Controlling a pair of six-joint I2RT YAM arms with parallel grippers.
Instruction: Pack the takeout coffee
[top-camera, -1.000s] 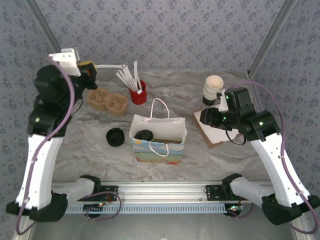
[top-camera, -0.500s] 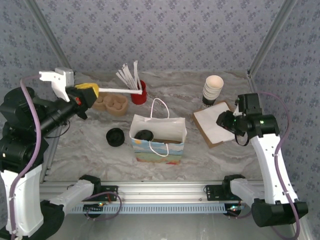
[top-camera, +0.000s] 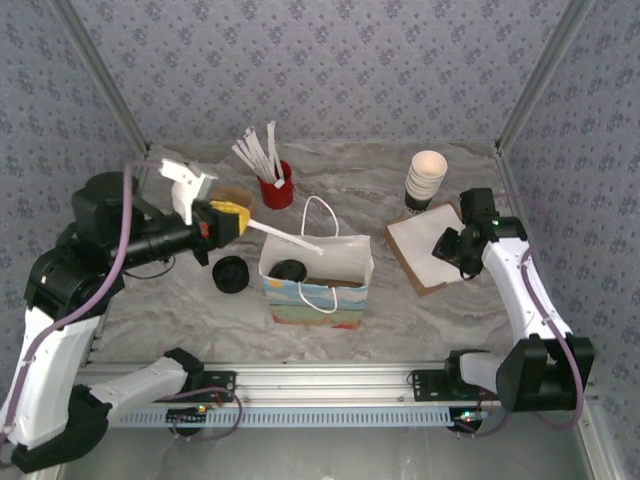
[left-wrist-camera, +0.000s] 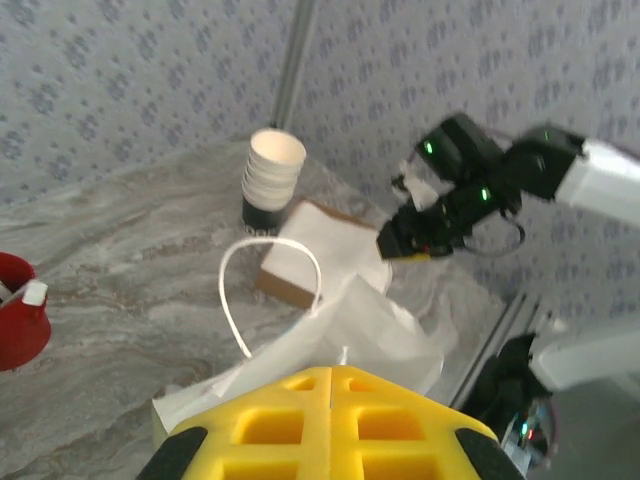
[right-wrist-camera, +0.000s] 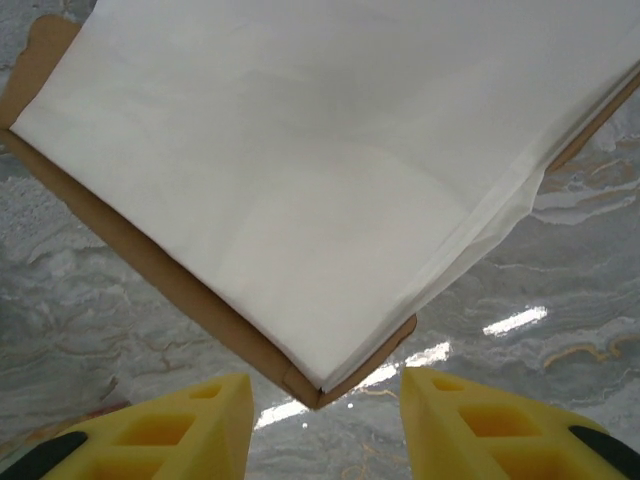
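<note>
- Upright inside the gift bag (top-camera: 312, 300): the takeout coffee (top-camera: 290, 270), toward the bag's left side.
- Long axis vertical, round black lid facing straight up at the overhead camera; cup body hidden behind the bag wall.
- Down and to the right of the left gripper (top-camera: 232, 218) in the top view, near it but apart, with the bag's rim between them.
- Left gripper fingers pressed together on a thin white stick (top-camera: 285, 238); seam between the yellow pads closed in the left wrist view.
- Stick slanting from the gripper across the far rim of the bag, tip over the open mouth just beyond the lid.
- Well apart on the coffee's right: the right gripper (right-wrist-camera: 325, 430), fingers partly open, nothing between them.
- Hovers there over a corner of the white napkins (right-wrist-camera: 300, 170), which lie on a brown card (right-wrist-camera: 150, 265).
- Just left of the bag on the table: a flat black lid (top-camera: 231, 273).
- At the back: a red cup (top-camera: 277, 190) of wrapped sticks and a stack of white paper cups (top-camera: 426, 178).
- Coloured picture on the bag's front, too small to read any words.
</note>
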